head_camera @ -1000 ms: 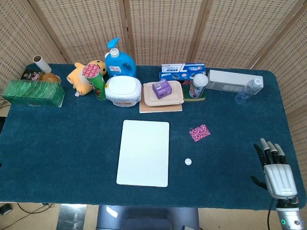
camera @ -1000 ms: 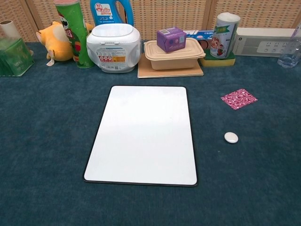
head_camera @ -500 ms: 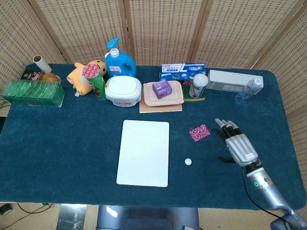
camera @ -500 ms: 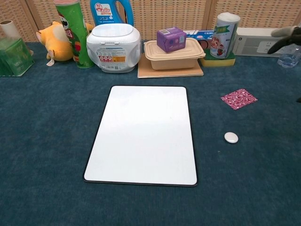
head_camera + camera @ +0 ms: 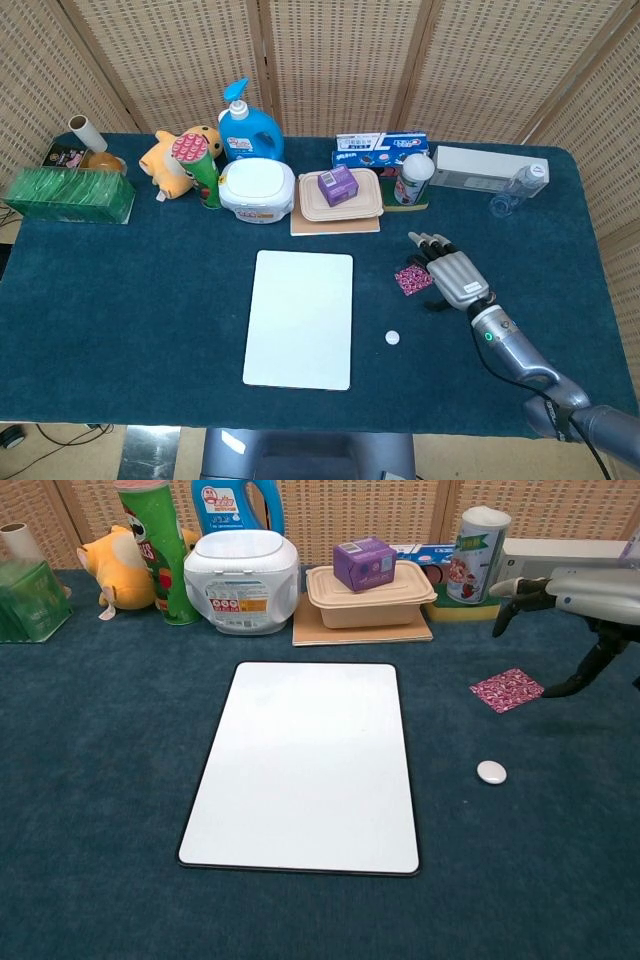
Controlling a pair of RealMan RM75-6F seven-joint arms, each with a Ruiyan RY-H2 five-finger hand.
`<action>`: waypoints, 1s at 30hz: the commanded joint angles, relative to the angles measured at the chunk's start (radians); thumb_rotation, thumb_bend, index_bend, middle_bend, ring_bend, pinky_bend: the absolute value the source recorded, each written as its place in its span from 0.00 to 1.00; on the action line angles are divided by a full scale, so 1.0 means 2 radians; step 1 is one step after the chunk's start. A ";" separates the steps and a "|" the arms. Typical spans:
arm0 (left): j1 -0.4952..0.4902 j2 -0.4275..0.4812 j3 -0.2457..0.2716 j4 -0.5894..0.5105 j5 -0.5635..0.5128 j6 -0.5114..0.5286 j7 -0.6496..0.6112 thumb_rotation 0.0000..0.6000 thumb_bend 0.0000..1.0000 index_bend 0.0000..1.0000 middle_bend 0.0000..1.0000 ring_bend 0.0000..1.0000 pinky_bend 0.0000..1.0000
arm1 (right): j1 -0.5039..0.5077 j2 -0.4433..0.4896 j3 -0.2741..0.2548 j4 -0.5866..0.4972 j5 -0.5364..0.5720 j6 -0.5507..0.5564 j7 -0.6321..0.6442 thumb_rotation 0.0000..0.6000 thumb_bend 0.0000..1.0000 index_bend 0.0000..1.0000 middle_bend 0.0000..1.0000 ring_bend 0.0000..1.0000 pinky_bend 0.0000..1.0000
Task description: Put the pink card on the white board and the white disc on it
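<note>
Dark blue cloth table (image 5: 120, 300), wicker screen behind. Pink card (image 5: 508, 690) flat on cloth, right of white board (image 5: 305, 765), apart; white disc (image 5: 491, 771) nearer. Right hand (image 5: 450, 272) spread, empty, over card's right edge. Thin, light, prob. bendy: pinch an edge.

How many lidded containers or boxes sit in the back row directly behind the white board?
3: a white tub on the left, a beige lidded food box on the right, and a small purple box on top of that lid. Smaller ones could be hidden behind them.
</note>
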 commanded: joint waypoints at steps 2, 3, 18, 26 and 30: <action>-0.004 0.000 -0.002 0.000 -0.004 -0.006 0.004 1.00 0.10 0.00 0.00 0.00 0.00 | 0.025 -0.031 -0.013 0.057 0.004 -0.028 0.026 1.00 0.23 0.26 0.01 0.00 0.00; -0.005 0.000 -0.002 0.000 -0.005 -0.007 0.006 1.00 0.10 0.00 0.00 0.00 0.00 | 0.027 -0.034 -0.016 0.066 0.002 -0.029 0.030 1.00 0.23 0.26 0.01 0.00 0.00; -0.011 -0.007 -0.003 -0.011 -0.014 -0.012 0.038 1.00 0.10 0.00 0.00 0.00 0.00 | 0.048 -0.057 -0.046 0.134 -0.017 -0.027 0.093 1.00 0.23 0.28 0.02 0.00 0.00; -0.011 -0.007 -0.002 -0.011 -0.015 -0.012 0.039 1.00 0.10 0.00 0.00 0.00 0.00 | 0.060 -0.069 -0.048 0.150 -0.006 -0.044 0.098 1.00 0.23 0.28 0.02 0.00 0.00; -0.011 -0.006 -0.003 -0.010 -0.015 -0.012 0.036 1.00 0.10 0.00 0.00 0.00 0.00 | 0.064 -0.075 -0.047 0.157 0.001 -0.048 0.096 1.00 0.23 0.28 0.02 0.00 0.00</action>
